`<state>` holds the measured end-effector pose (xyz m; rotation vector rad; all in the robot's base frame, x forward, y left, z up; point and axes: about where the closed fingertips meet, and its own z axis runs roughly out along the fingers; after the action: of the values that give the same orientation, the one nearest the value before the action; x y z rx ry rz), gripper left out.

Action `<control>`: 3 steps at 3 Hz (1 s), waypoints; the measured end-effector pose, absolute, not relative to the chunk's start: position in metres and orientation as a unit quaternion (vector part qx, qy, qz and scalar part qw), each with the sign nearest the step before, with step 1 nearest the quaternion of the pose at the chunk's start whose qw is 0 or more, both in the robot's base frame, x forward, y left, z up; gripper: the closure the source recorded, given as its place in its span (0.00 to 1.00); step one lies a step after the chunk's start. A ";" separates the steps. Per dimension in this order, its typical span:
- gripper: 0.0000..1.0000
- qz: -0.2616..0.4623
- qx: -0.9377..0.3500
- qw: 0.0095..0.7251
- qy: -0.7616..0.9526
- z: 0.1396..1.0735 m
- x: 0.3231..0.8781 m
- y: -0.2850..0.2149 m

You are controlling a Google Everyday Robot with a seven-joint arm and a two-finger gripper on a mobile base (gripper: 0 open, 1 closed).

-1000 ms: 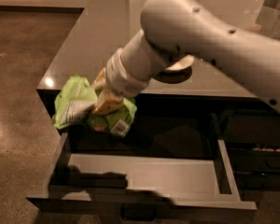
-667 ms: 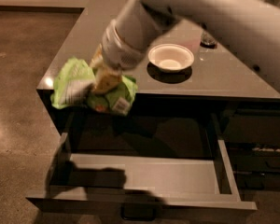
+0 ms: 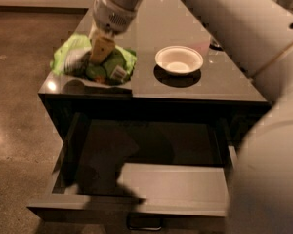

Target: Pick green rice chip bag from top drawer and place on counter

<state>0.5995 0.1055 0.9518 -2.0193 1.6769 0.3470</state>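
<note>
The green rice chip bag (image 3: 90, 61) is crumpled, bright lime green with a small white label, and hangs over the counter's (image 3: 156, 89) front left corner. My gripper (image 3: 100, 49) reaches down from the top of the view and is opening to let go of the bag, its tan fingers (image 3: 102, 48) pressed into the bag's middle. The top drawer (image 3: 176, 182) stands pulled open below the counter, with a pale flat bottom, dark sides and a small metal handle (image 3: 145, 223) at its front.
A white bowl (image 3: 179, 59) stands on the counter to the right of the bag. My pale arm (image 3: 263, 48) fills the right side of the view. Brown floor (image 3: 14, 91) lies to the left of the cabinet.
My gripper has carried the bag up and back from in front of the cabinet, above the drawer, to over the counter's front left corner. The arm has swung up, baring the bowl.
</note>
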 end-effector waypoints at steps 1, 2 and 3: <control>0.51 0.103 -0.728 0.274 0.620 0.989 0.641 0.122; 0.28 0.105 -0.728 0.277 0.618 0.989 0.639 0.122; 0.04 0.106 -0.728 0.277 0.618 0.988 0.640 0.125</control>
<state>0.6401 0.1246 0.9880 -1.9543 1.6591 0.2845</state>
